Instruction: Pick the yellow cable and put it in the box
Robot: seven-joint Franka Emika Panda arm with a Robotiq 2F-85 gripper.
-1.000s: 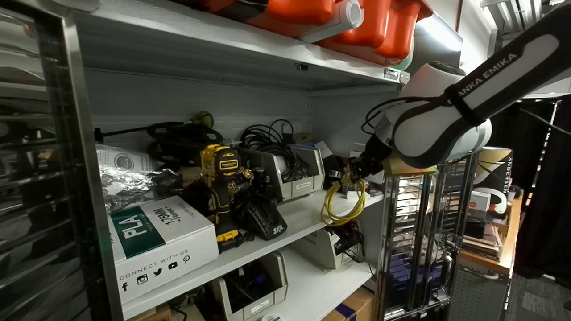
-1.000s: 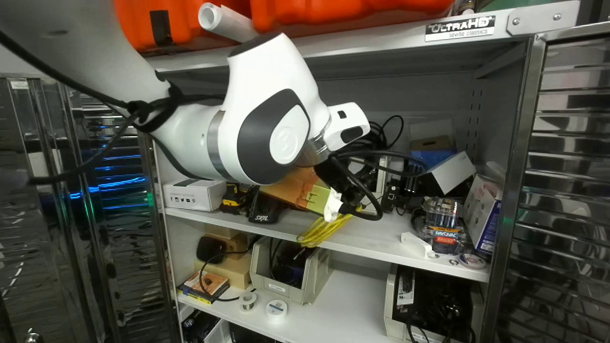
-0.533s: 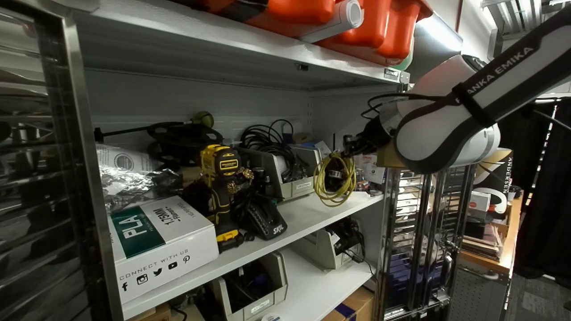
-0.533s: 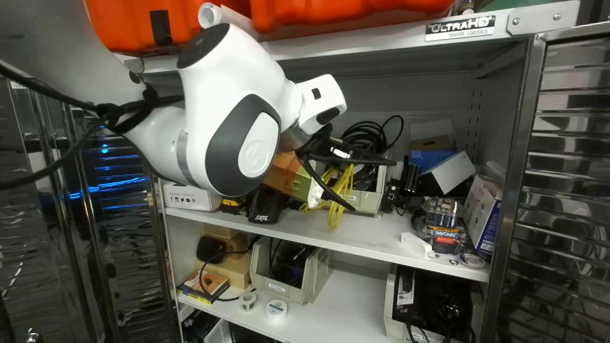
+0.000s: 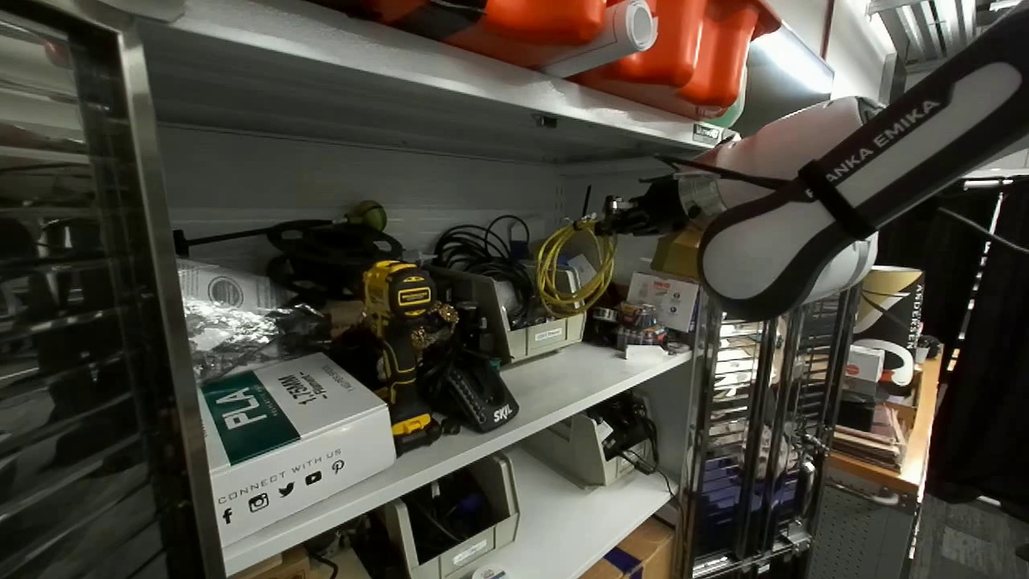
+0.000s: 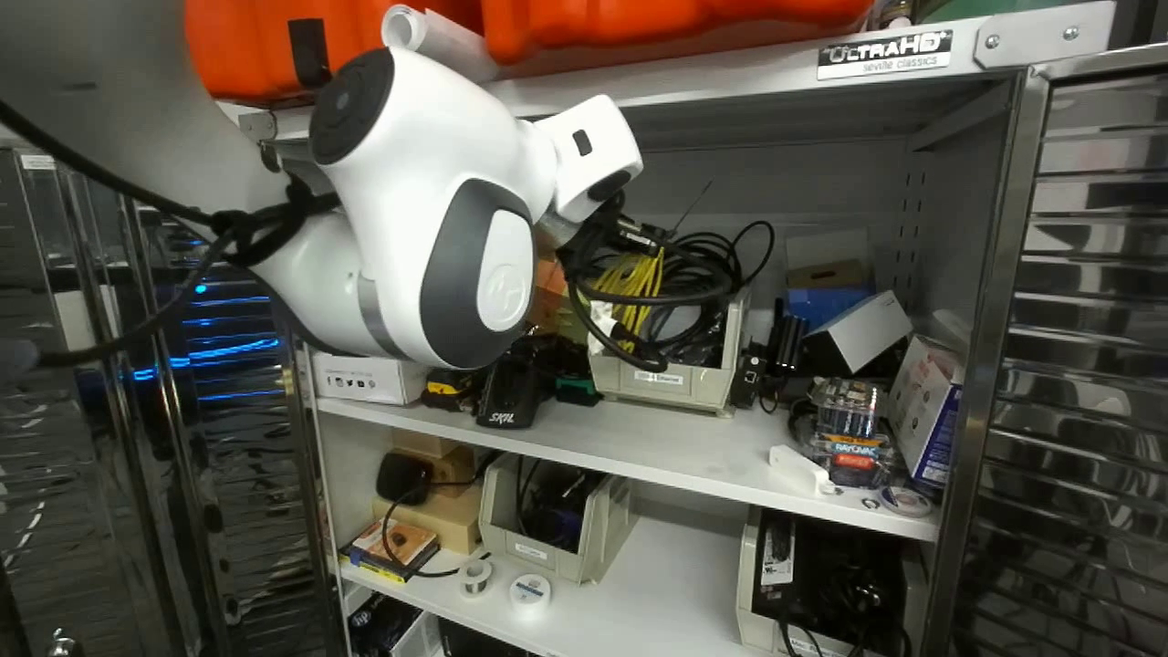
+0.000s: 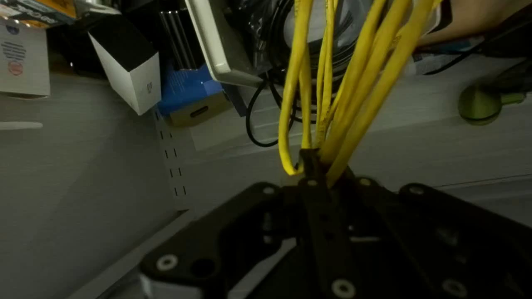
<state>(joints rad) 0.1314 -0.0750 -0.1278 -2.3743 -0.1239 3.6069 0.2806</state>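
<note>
Pale shelved cabinet (image 6: 693,84), ribbed reflective metal doors (image 6: 1068,319) standing open.
Interior dim: grey back panel (image 6: 803,182), slotted side wall (image 6: 958,219), white shelves (image 6: 703,447). Blue streaks of light (image 6: 228,347) on slatted metal (image 6: 255,447) alongside. Room past the cabinet: wood-topped bench (image 5: 923,406) on a perforated grey base (image 5: 852,527), black curtain (image 5: 1001,378) near it, grey floor (image 5: 969,540) with a paler patch, bright strip of light (image 5: 792,58) higher up.

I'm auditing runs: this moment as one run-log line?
end effector: shut; yellow cable: gripped, hanging coiled; grey bin: holds black cables; release: not yet
</note>
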